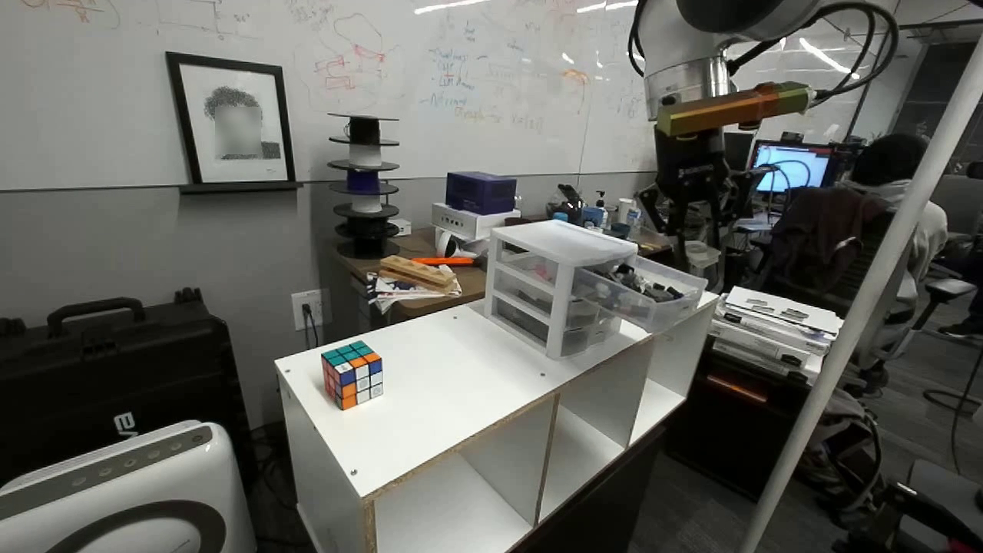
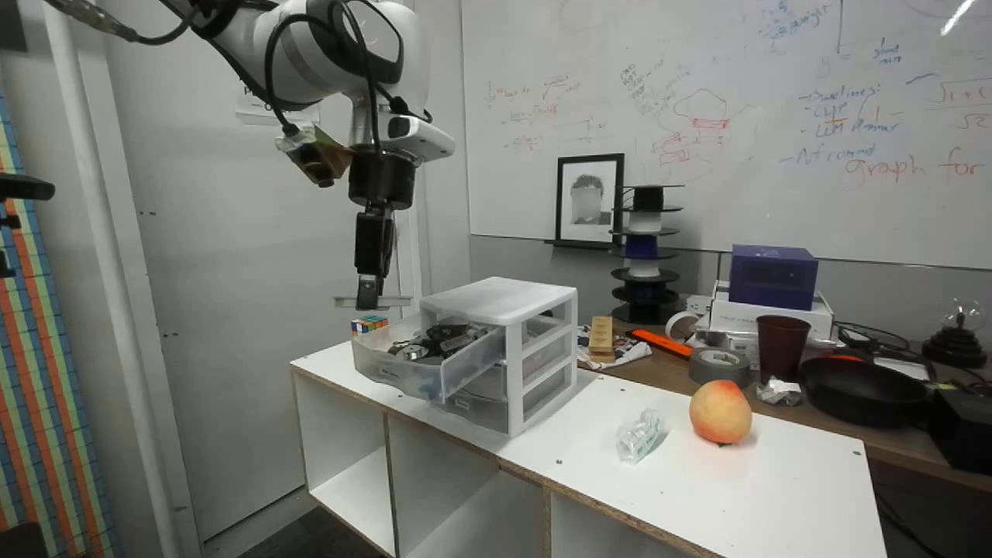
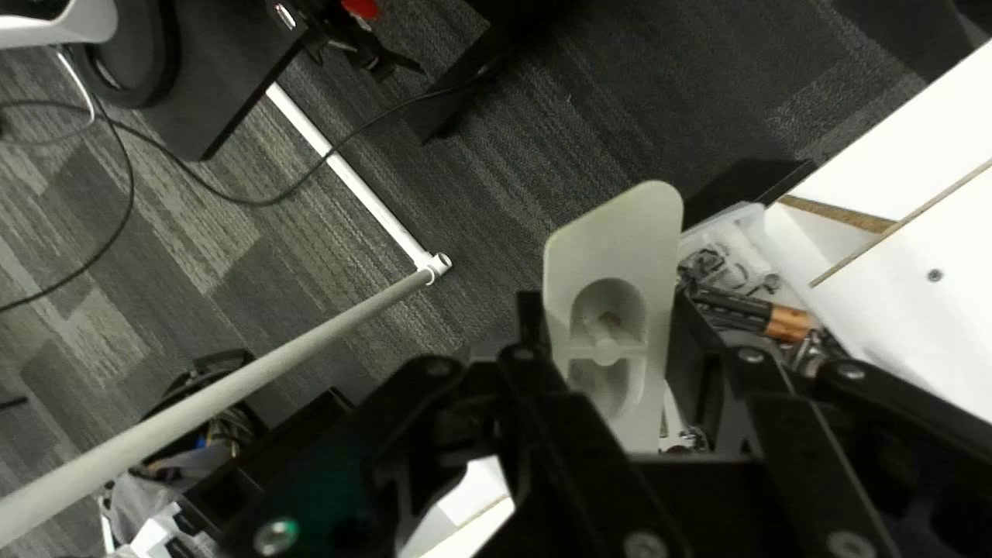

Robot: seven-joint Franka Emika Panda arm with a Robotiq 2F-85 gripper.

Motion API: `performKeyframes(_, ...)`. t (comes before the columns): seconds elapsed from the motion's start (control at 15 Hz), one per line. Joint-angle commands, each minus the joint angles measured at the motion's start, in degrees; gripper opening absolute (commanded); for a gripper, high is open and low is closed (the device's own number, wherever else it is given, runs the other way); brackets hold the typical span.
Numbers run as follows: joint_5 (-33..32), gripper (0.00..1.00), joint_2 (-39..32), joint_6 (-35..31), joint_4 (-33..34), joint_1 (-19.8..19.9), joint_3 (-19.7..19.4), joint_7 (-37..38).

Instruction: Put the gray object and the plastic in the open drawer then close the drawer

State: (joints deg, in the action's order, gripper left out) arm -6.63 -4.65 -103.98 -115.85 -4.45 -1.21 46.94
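A Panda arm [image 2: 416,62] holds a gray oblong part [image 3: 608,353] aloft, the jaws of its Robotiq gripper [image 2: 369,298] clamped against the piece's two long sides. In an exterior view the part hangs roughly level, nr the front of the pulled-out top drawer [image 2: 465,372] of a 3-tier white plastic drawer unit [image 1: 564,242]; in the wrist view it covers some of that drawer, w/ dark carpet [image 3: 480,232] showing past its tip. The unit stands on a white bench [image 1: 453,384], close to the front edge, and the translucent drawer faces that edge. Inside it: a jumble of small items, mostly dark, incl. a black-and-copper battery [image 3: 756,314]. Toward the bench's right edge, a crumpled clear plastic wrapper [image 2: 640,435] lies btwn the unit and a peach [image 2: 721,412], the fruit sitting nr the back edge. A Rubik's cube [image 1: 352,375] is nr the left edge in both exterior views. Beyond the back edge, a wood-topped desk [image 1: 411,246] carries stacked spools [image 1: 365,177] and a purple box [image 1: 481,192]; a framed portrait [image 1: 234,123] rests on a ledge at the foot of a whiteboard [image 1: 115,146] w/ marker notes. At rt. in an exterior view, a person in a gray hoodie [image 1: 928,219] sits nr a lit monitor [image 1: 792,170].
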Motion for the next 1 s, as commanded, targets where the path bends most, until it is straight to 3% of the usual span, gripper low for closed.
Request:
performKeyframes(0.0, 0.1, 0.18, 1.9, -4.7, -4.0, 2.2, -0.7, 6.6)
performKeyframes(0.47, 1.7, 0.18, 0.5, -20.3, -6.2, 4.5, -1.4, 11.3)
performKeyframes(0.93, 3.4, 0.19, -1.4, -24.8, -6.4, 4.1, -0.8, 11.8)
